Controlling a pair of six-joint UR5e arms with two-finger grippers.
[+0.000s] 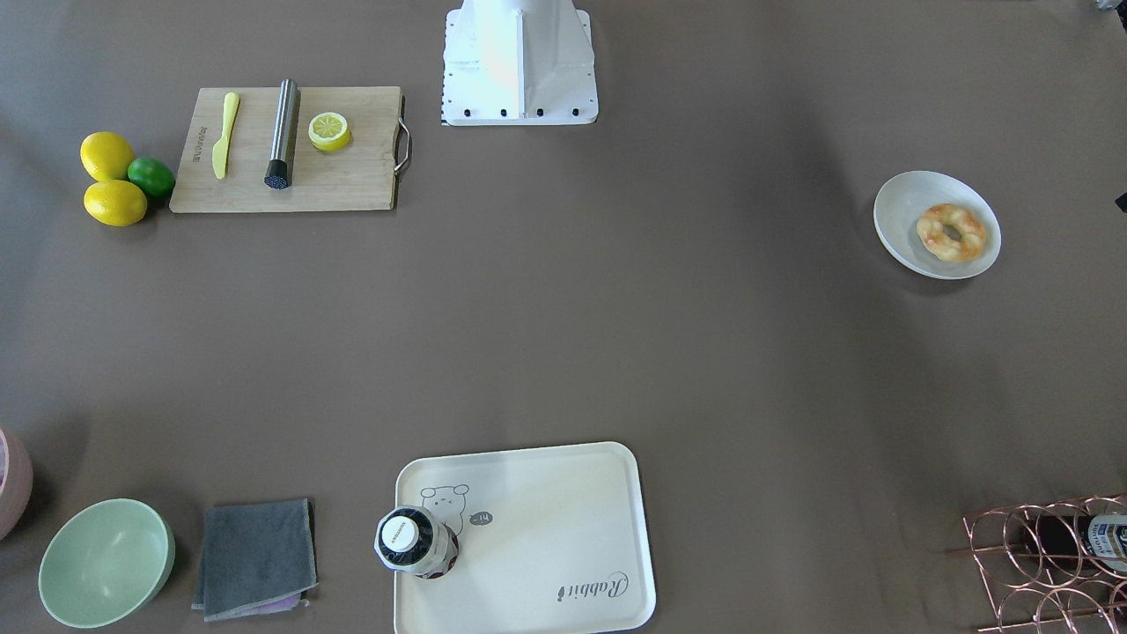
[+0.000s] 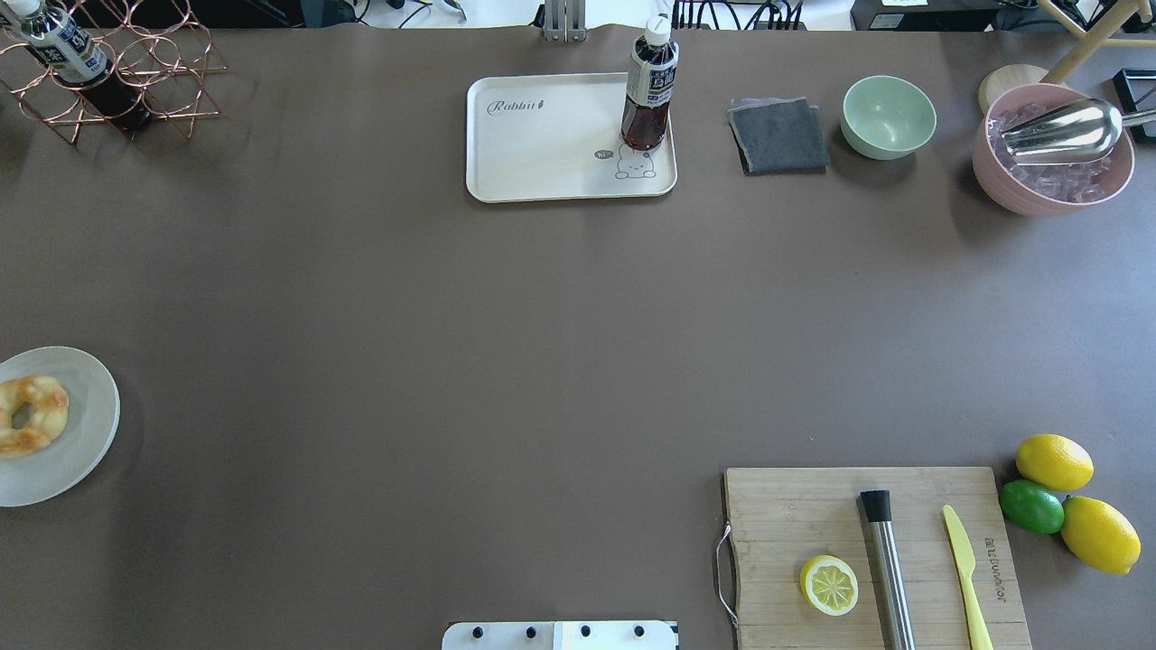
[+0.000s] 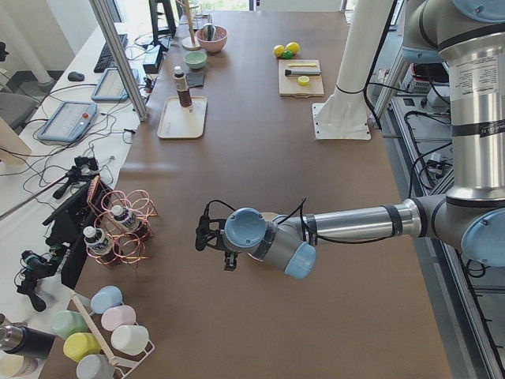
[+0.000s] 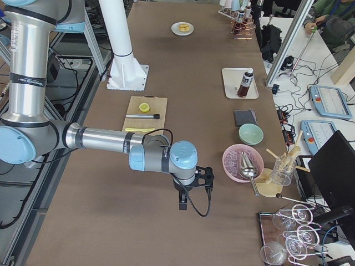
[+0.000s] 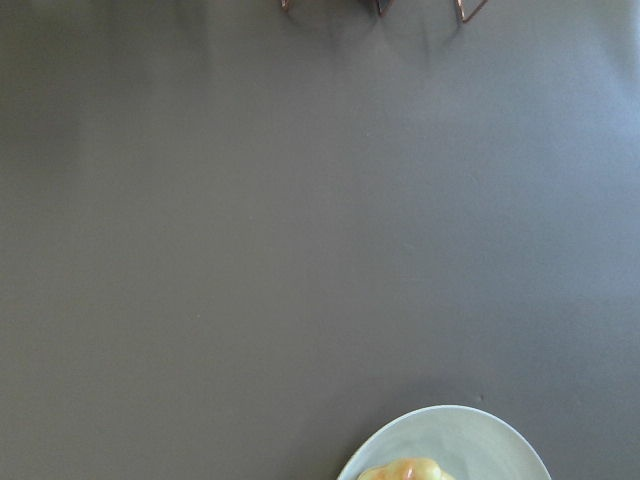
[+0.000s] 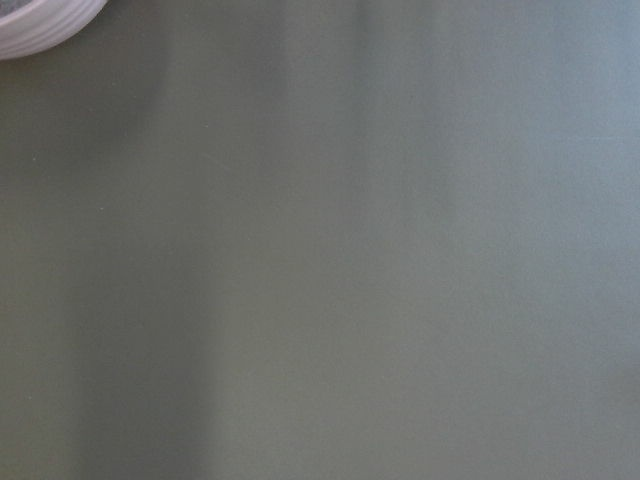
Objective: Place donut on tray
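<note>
The donut (image 1: 951, 232) is pale yellow with orange-brown patches and lies on a round white plate (image 1: 907, 207) at the table's left end; it also shows in the overhead view (image 2: 32, 415) and at the bottom edge of the left wrist view (image 5: 405, 472). The cream tray (image 1: 546, 528) with the bear drawing lies at the far edge, mid-table (image 2: 542, 153). My left gripper (image 3: 202, 237) hangs above the table near the plate, and it is open. My right gripper (image 4: 194, 194) hangs over bare table at the right end, and it is open too.
A dark drink bottle (image 2: 648, 90) stands on the tray's right corner. A grey cloth (image 2: 778, 135), a green bowl (image 2: 889, 117) and a pink ice bowl (image 2: 1052, 153) sit right of it. A copper bottle rack (image 2: 108, 72) stands far left. A cutting board (image 2: 813, 506) holds a lemon half.
</note>
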